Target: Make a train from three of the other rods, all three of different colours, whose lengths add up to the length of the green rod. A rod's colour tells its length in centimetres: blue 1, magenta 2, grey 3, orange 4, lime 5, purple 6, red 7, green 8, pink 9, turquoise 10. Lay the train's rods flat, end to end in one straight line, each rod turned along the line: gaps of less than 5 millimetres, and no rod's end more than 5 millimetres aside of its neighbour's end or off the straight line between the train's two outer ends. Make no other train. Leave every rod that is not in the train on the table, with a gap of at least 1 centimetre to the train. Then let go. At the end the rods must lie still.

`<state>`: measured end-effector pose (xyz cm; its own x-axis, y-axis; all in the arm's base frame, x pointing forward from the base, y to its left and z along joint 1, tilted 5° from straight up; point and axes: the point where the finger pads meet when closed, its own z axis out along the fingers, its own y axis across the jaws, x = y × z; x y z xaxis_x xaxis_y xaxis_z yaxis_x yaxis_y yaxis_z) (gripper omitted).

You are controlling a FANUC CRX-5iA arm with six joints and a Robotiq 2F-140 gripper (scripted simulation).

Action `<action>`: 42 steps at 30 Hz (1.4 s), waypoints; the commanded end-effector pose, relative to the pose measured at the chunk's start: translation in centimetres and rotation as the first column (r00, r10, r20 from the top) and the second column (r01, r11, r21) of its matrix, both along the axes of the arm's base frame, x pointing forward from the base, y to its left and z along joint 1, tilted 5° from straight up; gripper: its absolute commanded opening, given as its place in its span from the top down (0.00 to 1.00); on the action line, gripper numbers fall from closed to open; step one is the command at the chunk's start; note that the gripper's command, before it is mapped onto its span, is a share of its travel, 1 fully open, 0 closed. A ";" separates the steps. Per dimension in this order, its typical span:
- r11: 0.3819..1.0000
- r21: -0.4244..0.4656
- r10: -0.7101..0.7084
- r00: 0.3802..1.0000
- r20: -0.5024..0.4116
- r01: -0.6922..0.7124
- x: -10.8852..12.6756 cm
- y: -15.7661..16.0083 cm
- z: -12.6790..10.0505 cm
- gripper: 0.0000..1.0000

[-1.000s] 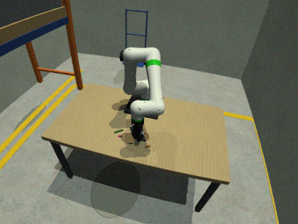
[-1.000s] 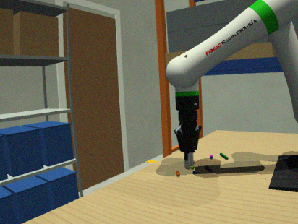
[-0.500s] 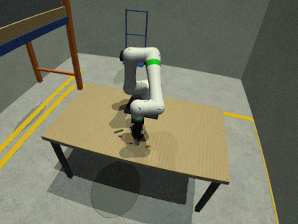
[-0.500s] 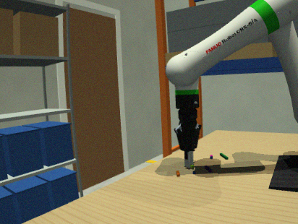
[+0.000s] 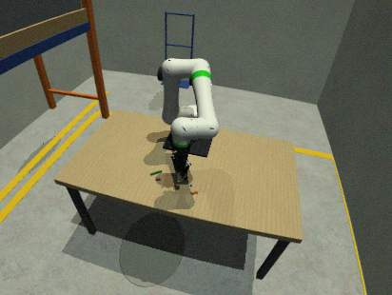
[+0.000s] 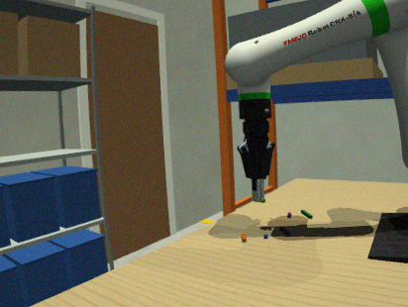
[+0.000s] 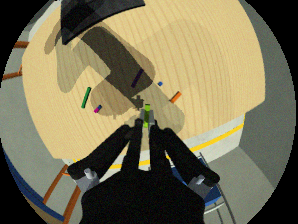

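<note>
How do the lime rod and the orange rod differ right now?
The lime rod is held between the fingers of the gripper, while the orange rod is not gripped. The lime rod is up off the table; the orange rod lies on it. The lime rod is yellowish green, the orange rod orange. Both are short, slim rods.

The pincer (image 5: 180, 183) (image 6: 258, 191) (image 7: 146, 115), its fingers closed on the lime rod (image 6: 262, 200) (image 7: 147, 108), now hangs well above the table (image 5: 257, 190) (image 6: 163, 277) (image 7: 210, 55), up toward 12 o'clock in the exterior view from its place low by the surface half a second ago. The rod rises with it, lifted clear of the wood.
</note>
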<state>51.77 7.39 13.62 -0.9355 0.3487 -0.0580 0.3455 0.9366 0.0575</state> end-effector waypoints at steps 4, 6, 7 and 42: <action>1.000 0.000 0.000 1.000 -0.001 0.000 -0.1 0.0 1.1 0.97; 1.000 0.000 0.000 1.000 -0.001 0.000 -0.1 0.0 1.1 0.97; 1.000 0.000 0.000 1.000 -0.001 0.000 -0.1 0.0 1.1 0.97; 0.701 0.042 -0.711 0.702 -0.047 0.712 -1.4 -20.1 0.3 0.97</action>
<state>50.36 -12.61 13.91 -0.4104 0.9119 0.0011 0.9090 0.4090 0.0805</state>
